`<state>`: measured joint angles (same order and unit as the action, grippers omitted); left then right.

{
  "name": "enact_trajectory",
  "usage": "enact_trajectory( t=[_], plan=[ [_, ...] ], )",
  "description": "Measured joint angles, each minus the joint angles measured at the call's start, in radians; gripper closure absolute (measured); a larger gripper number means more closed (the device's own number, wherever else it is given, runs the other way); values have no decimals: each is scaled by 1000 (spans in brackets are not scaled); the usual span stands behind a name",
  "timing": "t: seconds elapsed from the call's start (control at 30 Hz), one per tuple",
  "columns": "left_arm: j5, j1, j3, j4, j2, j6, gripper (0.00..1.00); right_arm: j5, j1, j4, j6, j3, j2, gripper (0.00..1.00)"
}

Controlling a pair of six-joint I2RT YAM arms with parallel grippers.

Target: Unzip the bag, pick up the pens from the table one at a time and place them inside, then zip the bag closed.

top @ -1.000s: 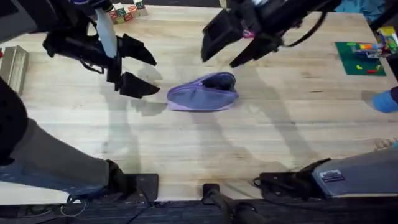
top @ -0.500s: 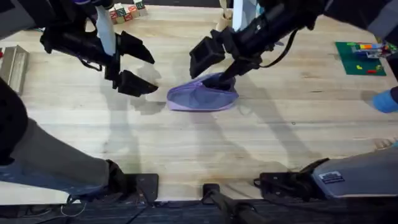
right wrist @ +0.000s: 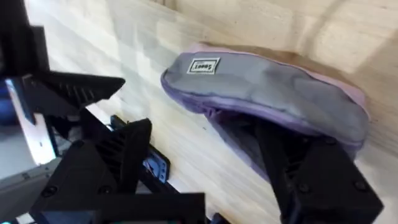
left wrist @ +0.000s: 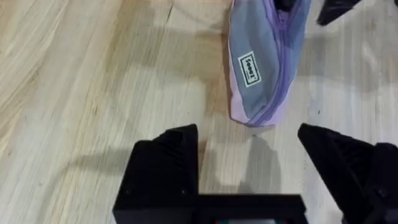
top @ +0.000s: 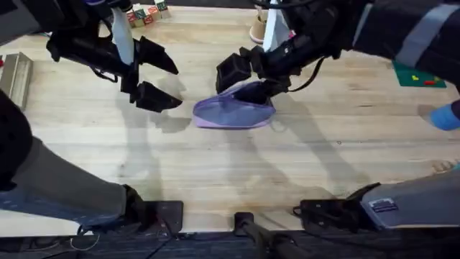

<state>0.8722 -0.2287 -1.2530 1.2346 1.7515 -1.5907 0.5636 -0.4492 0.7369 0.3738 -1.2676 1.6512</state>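
The bag lies on its side near the middle of my desk, lilac with a greyer panel facing up and a small white label on that panel. Its zipper edge faces the far side of the desk, and from the right wrist camera I can see a dark opening along that edge.

My right pincer is down at the far right end of the bag. Its fingers are spread apart, one pressed against the bag at the dark opening, the other off to the side above bare wood. It grips nothing that I can make out.

My left pincer hangs over the desk just left of the bag, apart from it. Its fingers stand wide and released, with bare wood between them; the bag's near end sits a little beyond the fingertips in the left wrist view.

At the far left edge of the desk, some coloured blocks.
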Motion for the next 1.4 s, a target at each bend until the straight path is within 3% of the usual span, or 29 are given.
enact_trajectory(
  t=[0.3,0.53,1.4],
  plan=[
    [-2,0,0,-5,0,0,6,2,-58,-142,130,99,0,6],
    [-2,0,0,-5,0,0,6,2,-113,-251,175,103,0,6],
    [-6,0,0,-5,0,0,6,22,-105,-279,225,103,-1,6]
  ],
)
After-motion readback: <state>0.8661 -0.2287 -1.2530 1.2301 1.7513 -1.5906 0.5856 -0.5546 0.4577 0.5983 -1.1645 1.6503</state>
